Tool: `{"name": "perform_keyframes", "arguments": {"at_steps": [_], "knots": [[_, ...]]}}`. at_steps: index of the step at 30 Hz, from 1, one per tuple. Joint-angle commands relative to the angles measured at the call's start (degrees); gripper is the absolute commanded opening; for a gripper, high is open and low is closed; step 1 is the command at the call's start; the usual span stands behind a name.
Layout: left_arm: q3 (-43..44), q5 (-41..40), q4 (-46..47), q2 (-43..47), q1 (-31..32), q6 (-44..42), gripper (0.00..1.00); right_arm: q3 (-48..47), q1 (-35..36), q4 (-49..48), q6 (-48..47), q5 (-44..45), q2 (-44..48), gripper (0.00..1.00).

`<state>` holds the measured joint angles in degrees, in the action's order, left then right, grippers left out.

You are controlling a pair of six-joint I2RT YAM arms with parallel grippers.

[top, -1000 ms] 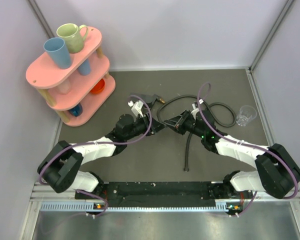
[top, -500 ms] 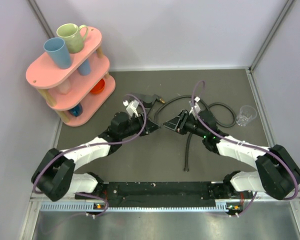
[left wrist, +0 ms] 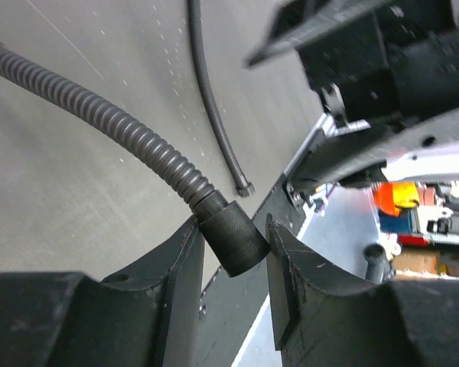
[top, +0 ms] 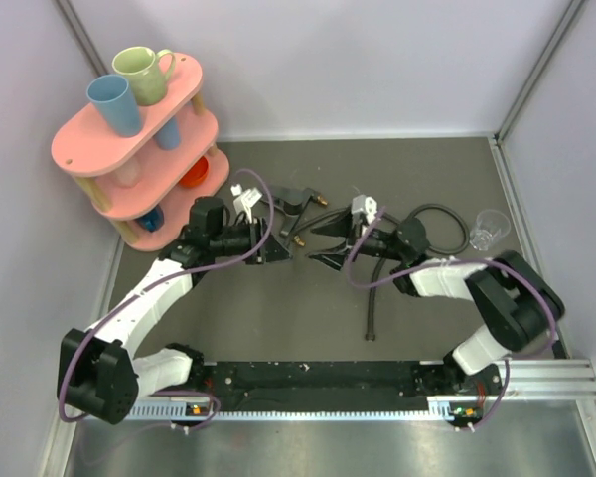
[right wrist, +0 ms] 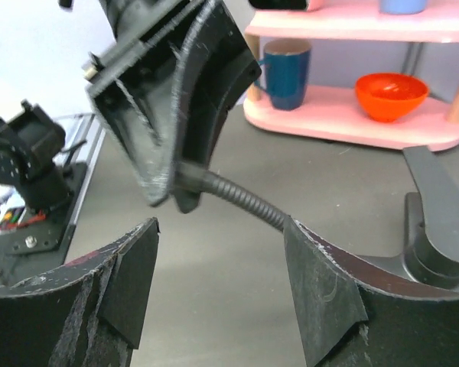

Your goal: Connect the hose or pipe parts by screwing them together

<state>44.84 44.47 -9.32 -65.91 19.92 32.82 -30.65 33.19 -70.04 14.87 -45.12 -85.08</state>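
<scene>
Your left gripper (left wrist: 231,246) is clamped on one end of the long hose (top: 291,199). In its wrist view the two fingers (left wrist: 180,264) press either side of a dark smooth collar (left wrist: 228,228), and the ribbed hose (left wrist: 99,111) curves away from the collar toward the upper left of that frame. From the right wrist camera the ribbed hose (right wrist: 241,202) leaves the left gripper's tips and passes behind your own finger, and the forked fitting lies apart on the table at the right edge. In the overhead view the left gripper (top: 276,248) sits just left of centre, with the fitting above it and small brass ends (top: 323,199) showing beside it. Your right gripper (top: 323,244) faces the left one just beside it. Its jaws are spread wide with nothing between them, and in its wrist view (right wrist: 218,237) bare table (right wrist: 237,306) and part of the ribbed hose show through the gap. The rest of the long thin hose (top: 372,313) lies on the table (top: 278,318) right of centre. It loops out near the clear cup (top: 489,229) at the right and passes under your right arm, and its free end points toward the bottom of the frame. The pink shelf (top: 79,149) stands in the upper left.
</scene>
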Motion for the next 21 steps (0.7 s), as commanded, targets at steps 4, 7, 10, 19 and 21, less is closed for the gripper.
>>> {"name": "perform_keyframes", "arguments": {"at_steps": [4,7,10,19,21], "knots": [[2.7,13.3,-6.5,-0.4,-0.4,-6.8,0.00,-11.1,0.6,-15.2,-9.0,-12.9,-9.8,0.66],[2.7,14.2,-6.5,-0.8,-0.4,-7.6,0.00,-13.7,0.8,-10.0,-11.8,-14.9,-11.6,0.66],[3.4,15.4,-6.5,-1.2,-0.4,-7.8,0.00,-15.4,2.0,-6.5,-14.4,-18.1,-13.4,0.65],[5.0,15.0,-8.1,-1.9,-0.5,-9.4,0.00,-14.1,2.4,-7.1,-13.2,-23.4,-15.3,0.62],[5.2,14.2,-9.1,-1.9,-0.6,-10.5,0.00,-13.8,2.3,-7.6,-12.5,-24.5,-15.6,0.62]]}}
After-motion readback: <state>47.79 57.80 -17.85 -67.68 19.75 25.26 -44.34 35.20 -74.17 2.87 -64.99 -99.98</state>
